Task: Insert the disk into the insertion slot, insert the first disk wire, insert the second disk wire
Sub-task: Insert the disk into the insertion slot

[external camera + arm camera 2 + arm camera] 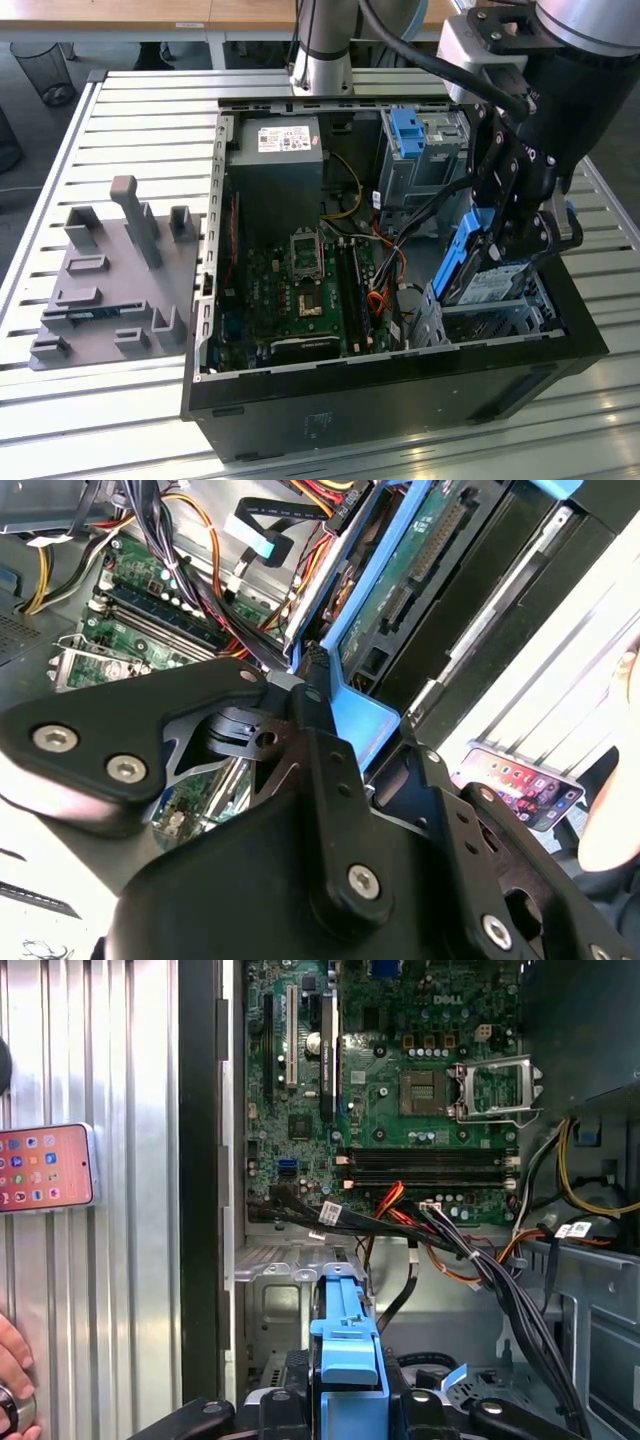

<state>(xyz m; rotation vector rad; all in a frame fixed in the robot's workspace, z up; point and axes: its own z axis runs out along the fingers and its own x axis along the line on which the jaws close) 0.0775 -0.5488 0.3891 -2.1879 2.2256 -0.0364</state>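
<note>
Our jaws tight around the disk (478,270), pointing almost straight down just above the insertion slot (505,322)

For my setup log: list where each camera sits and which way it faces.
Exterior view: off the arm, high, looking down into the open case; arm and jaws gripping the disk show.
First wrist view: on the wrist, looking past the jaws and disk onto the motherboard.
Second wrist view: on the wrist, close behind the jaws, facing the disk's circuit side.
Shared: the disk in all; a phone in both wrist views.
</note>
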